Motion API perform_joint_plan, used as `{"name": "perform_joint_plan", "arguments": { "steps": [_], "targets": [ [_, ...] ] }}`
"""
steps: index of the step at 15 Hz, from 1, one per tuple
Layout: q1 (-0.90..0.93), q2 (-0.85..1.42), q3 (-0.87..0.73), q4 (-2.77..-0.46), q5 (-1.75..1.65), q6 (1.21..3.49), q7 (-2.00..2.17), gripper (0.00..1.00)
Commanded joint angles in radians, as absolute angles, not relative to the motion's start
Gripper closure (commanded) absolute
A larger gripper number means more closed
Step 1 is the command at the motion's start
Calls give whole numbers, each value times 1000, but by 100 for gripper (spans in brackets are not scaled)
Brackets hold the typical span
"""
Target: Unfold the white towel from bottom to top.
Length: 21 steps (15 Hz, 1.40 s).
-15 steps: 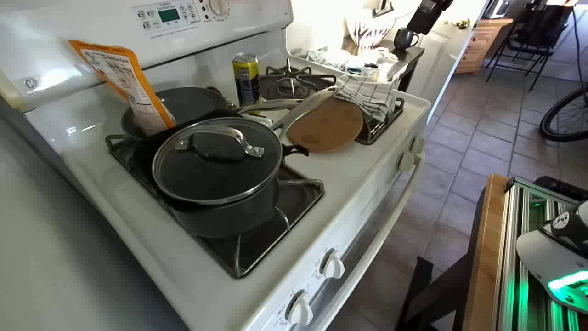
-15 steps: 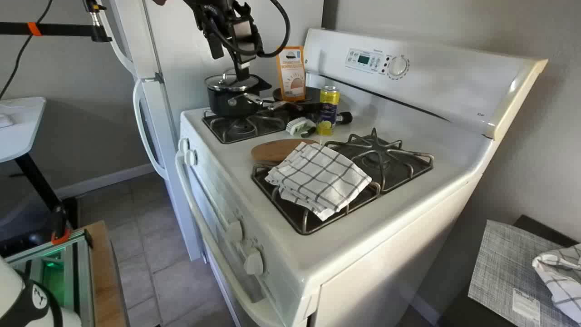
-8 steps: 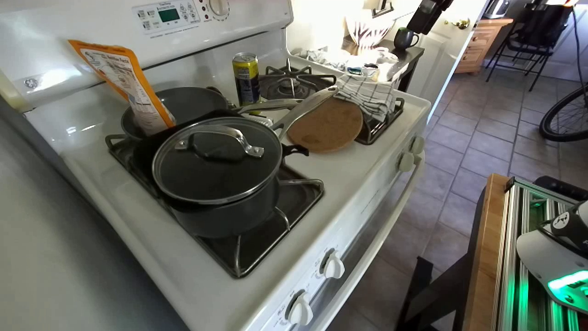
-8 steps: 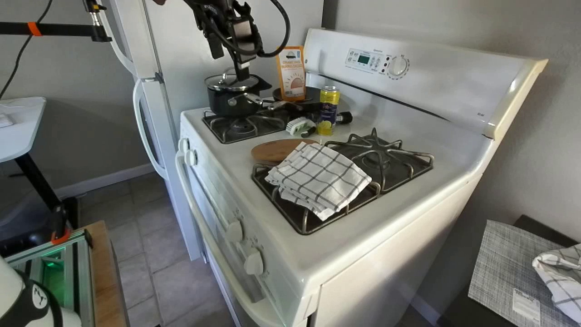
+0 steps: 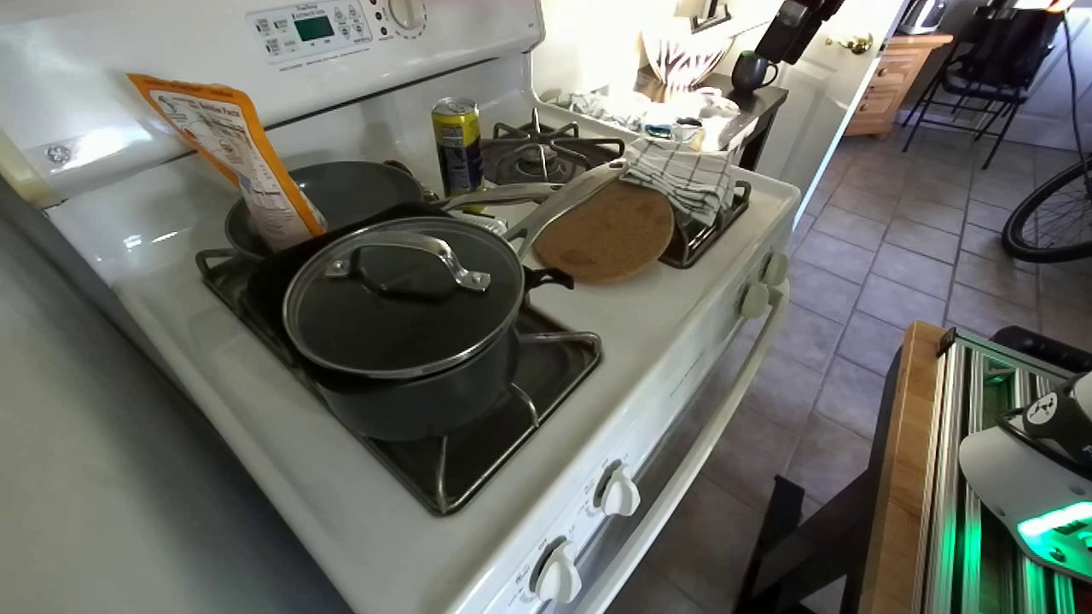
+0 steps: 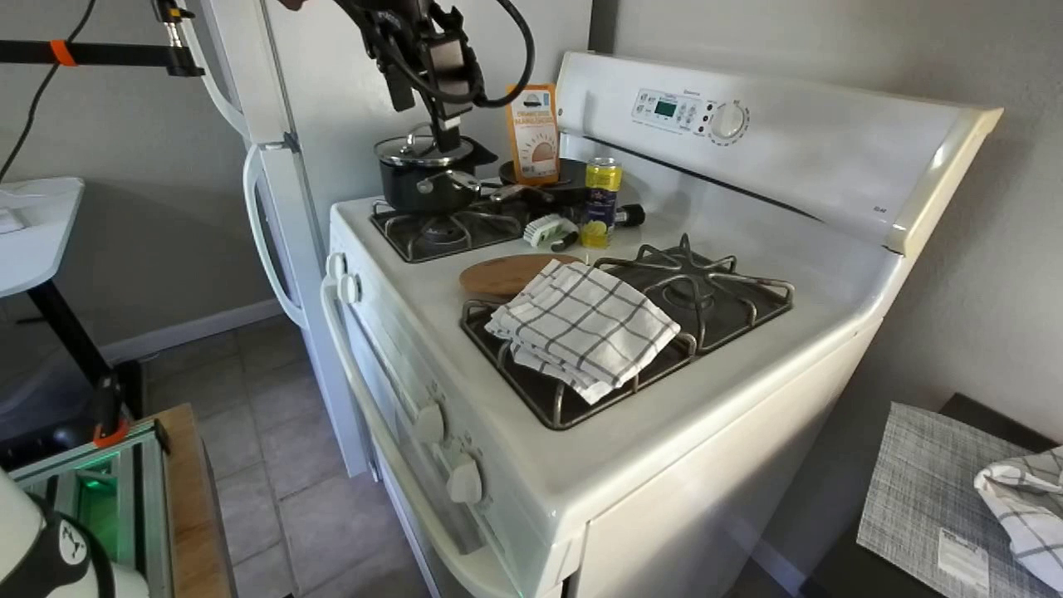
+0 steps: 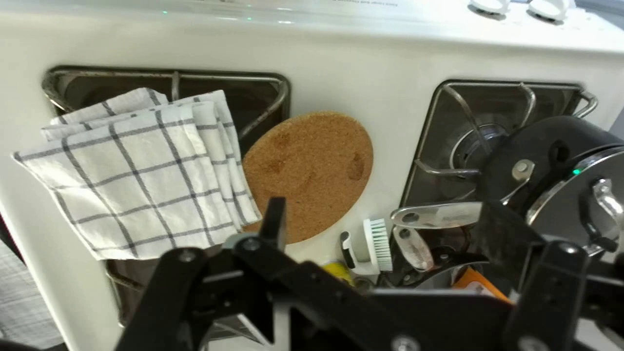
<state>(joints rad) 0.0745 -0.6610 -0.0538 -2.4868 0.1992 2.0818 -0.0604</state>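
The white towel with dark grid lines lies folded in uneven layers on the near burner grate in an exterior view [image 6: 581, 328]. It overlaps the edge of the brown round board [image 6: 507, 274]. The towel also shows in an exterior view [image 5: 682, 179], and at the left of the wrist view [image 7: 141, 180], beside the board [image 7: 312, 170]. My gripper [image 7: 390, 226] is open and empty, its fingers wide apart. It hangs above the stove, away from the towel, and appears in front of the lidded pot in an exterior view [image 6: 425, 120].
A lidded pot [image 5: 409, 298], a pan [image 5: 350, 188] with an orange-and-white packet [image 5: 230, 153], a yellow can [image 6: 600, 203] and a brush [image 7: 378, 246] share the stove. Pot handles extend toward the board. Another checkered cloth [image 6: 1030, 507] lies on a grey mat off the stove.
My gripper has shifted very slightly down and to the right in an exterior view. The towel and the other things have not moved.
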Motion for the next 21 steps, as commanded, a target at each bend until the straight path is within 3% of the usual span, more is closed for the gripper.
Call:
{"name": "perform_joint_plan", "arguments": {
  "steps": [1, 6, 11, 21],
  "targets": [
    [-39, -631, -88, -2494, 162, 2107, -1, 0],
    [-190, -545, -140, -2519, 119, 2185, 75, 0],
    [-187, -533, -153, -2501, 130, 2158, 38, 0],
    [-268, -397, -45, -2544, 152, 2244, 572, 0]
  ]
}}
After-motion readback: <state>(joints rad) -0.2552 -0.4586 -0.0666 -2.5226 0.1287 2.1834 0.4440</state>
